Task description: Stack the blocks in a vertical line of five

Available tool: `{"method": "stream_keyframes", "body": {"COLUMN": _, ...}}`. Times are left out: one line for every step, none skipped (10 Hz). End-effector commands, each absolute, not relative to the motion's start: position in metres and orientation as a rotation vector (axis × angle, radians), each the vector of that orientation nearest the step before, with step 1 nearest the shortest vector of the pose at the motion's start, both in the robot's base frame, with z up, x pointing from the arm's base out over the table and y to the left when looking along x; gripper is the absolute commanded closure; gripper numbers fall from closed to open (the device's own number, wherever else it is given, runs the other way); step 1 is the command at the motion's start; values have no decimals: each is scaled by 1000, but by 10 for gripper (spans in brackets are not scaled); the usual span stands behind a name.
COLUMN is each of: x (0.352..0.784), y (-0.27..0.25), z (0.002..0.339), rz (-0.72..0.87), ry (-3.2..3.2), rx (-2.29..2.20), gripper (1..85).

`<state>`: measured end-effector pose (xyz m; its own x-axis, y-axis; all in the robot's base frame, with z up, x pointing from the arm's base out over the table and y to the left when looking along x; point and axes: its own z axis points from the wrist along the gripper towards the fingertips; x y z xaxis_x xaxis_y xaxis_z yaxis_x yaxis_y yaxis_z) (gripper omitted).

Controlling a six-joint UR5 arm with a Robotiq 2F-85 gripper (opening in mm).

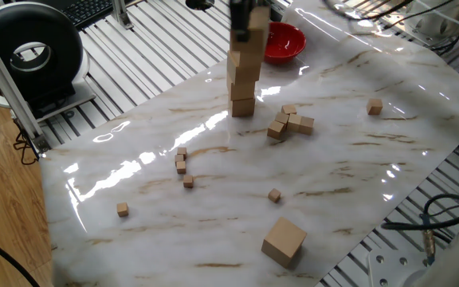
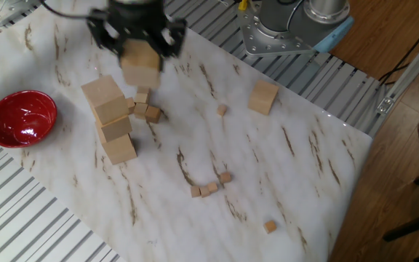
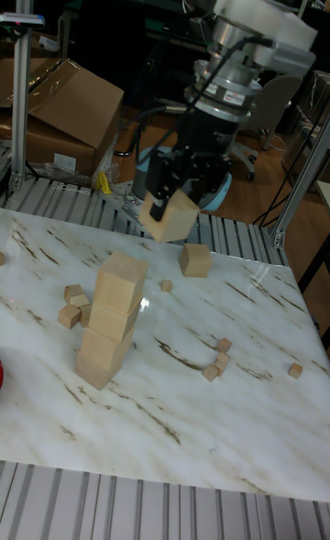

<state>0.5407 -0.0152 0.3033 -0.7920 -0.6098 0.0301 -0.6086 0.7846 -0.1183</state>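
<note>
Three blocks form a slightly crooked stack [image 2: 112, 124] [image 3: 110, 325] [image 1: 244, 88] on the marble table [image 2: 282, 167]. My gripper [image 2: 140, 52] [image 3: 171, 212] is shut on a fourth block [image 2: 140, 67] [image 3: 174, 217], held in the air above and just beside the top of the stack. In one fixed view the held block lines up with the stack, and only the gripper's lower end [image 1: 241, 17] shows at the top edge. Another block [image 2: 264, 97] [image 3: 194, 259] [image 1: 284, 241] lies alone on the table, well away from the stack.
A red bowl [image 2: 20, 116] [image 1: 281, 40] sits close behind the stack near the table edge. Tiny wooden cubes lie scattered: a cluster [image 2: 145, 109] [image 1: 290, 123] beside the stack and a short row [image 2: 209, 188] mid-table. Cables [image 1: 357, 40] hang over the far corner.
</note>
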Motion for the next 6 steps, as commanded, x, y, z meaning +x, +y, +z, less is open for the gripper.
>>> {"method": "stream_keyframes", "body": {"x": 547, "y": -54, "z": 306, "rz": -270, "ry": 2881, "rx": -1158, "gripper": 523}}
{"method": "stream_keyframes", "body": {"x": 553, "y": -61, "z": 299, "rz": -282, "ry": 2864, "rx": -1178, "gripper": 523}}
{"method": "stream_keyframes", "body": {"x": 557, "y": -66, "z": 293, "rz": -286, "ry": 2854, "rx": -1190, "gripper": 530}}
{"method": "stream_keyframes", "body": {"x": 552, "y": -61, "z": 289, "rz": -225, "ry": 2875, "rx": -1153, "gripper": 527}}
{"method": "stream_keyframes", "body": {"x": 547, "y": -58, "z": 291, "rz": -199, "ry": 2886, "rx": -1135, "gripper": 523}}
{"method": "stream_keyframes", "body": {"x": 529, "y": -53, "z": 289, "rz": -135, "ry": 2973, "rx": -1081, "gripper": 547}}
